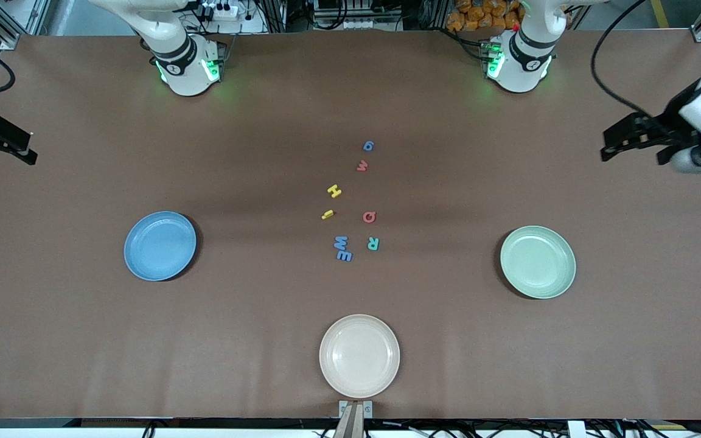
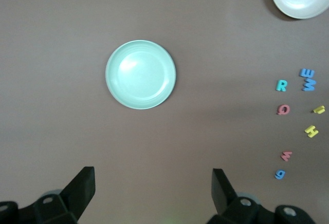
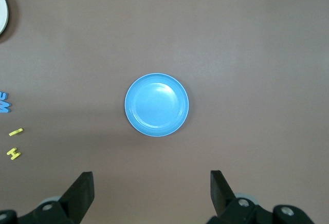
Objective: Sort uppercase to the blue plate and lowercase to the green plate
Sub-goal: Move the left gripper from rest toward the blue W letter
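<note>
Both arms are high at the table's ends: the left gripper [image 2: 151,193] and the right gripper [image 3: 151,193] have fingers spread wide, holding nothing. The green plate [image 1: 538,262] and blue plate [image 1: 160,246] lie bare on the brown table [image 1: 83,340]. All eight letters [image 1: 350,204] sit mid-table between them (the right wrist view catches only a few), a cream plate [image 1: 359,356] nearer the camera.

no printed text anywhere; only loose foam letters on the table [image 1: 83,340] read: g, w, h, i, q, r, e.
</note>
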